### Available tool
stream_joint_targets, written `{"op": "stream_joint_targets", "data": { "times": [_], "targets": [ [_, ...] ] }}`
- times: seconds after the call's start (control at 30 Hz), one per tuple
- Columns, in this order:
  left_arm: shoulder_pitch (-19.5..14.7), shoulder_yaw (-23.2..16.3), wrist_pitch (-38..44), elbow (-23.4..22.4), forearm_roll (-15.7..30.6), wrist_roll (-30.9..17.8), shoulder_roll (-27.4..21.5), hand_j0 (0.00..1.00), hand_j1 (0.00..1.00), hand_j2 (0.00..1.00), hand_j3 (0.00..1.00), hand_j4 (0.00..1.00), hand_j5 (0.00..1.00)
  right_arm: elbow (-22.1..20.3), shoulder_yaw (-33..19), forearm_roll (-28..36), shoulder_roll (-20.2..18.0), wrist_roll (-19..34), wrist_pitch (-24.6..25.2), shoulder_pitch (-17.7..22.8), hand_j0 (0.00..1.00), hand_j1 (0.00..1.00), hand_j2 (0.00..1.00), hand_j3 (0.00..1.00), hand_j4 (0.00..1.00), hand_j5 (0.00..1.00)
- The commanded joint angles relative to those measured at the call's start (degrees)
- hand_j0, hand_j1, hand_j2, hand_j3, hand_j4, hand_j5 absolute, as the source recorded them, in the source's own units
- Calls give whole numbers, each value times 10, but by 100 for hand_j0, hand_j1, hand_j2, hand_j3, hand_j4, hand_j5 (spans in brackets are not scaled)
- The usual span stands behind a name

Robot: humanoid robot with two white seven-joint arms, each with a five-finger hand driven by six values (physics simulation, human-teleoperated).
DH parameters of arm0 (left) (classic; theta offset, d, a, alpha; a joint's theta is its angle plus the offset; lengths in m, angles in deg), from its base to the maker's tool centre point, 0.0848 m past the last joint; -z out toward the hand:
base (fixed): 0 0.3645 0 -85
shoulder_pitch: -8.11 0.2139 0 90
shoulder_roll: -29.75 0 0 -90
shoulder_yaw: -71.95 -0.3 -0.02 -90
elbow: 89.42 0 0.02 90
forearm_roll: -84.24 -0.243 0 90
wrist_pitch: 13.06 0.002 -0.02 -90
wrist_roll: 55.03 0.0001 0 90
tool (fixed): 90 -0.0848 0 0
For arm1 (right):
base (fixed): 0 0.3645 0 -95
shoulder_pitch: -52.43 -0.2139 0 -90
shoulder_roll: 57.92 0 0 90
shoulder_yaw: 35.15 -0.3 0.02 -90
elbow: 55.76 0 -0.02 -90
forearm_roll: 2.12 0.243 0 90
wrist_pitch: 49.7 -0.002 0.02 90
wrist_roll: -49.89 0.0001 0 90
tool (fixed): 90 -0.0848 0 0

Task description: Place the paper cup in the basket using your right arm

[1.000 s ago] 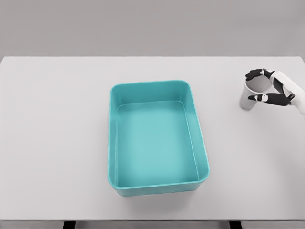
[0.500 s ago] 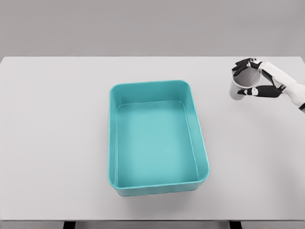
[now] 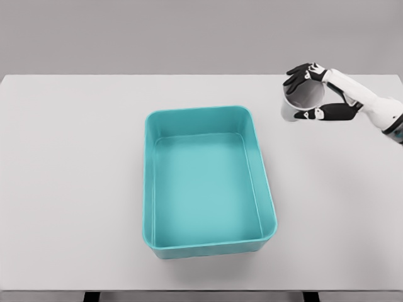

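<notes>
A white paper cup (image 3: 300, 100) hangs tilted above the table (image 3: 75, 157), to the upper right of the basket. My right hand (image 3: 310, 93) is shut on it, black fingers (image 3: 300, 73) curled over the rim and the thumb along the lower side. The arm enters from the right edge. The teal rectangular basket (image 3: 148, 189) sits at the table's centre, open on top and holding nothing. The cup is a short way to the right of the basket's far right corner. My left arm does not show.
The white table spans the whole view, with a grey wall behind it. Dark table legs show at the bottom edge.
My right hand has lifted the cup off the table and carried it leftward and up, toward the basket's far right corner. The cup is more tilted now.
</notes>
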Motion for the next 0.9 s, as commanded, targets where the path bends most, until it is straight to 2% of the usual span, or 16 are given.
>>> {"op": "stream_joint_targets", "data": {
  "times": [0.0,0.33,0.53,0.73,0.87],
  "targets": [
    [0,0,0,0,0,0,0,100,100,100,100,100,100,-26,0,5,-3,-1,1,0,49,49,49,49,49,49],
    [1,0,0,0,0,0,0,100,100,100,100,100,100,-94,0,2,-10,-5,1,-1,52,52,52,52,52,52],
    [1,0,0,0,0,0,0,100,100,100,100,100,100,-124,0,-67,-4,-6,1,-5,53,53,53,53,53,53],
    [1,0,0,0,0,0,0,100,100,100,100,100,100,-171,3,-195,17,-6,1,-11,53,53,53,53,53,53],
    [1,0,0,0,0,-1,0,100,100,100,100,100,100,-197,18,-274,48,-6,1,-34,54,54,54,54,54,54]
  ]
}}
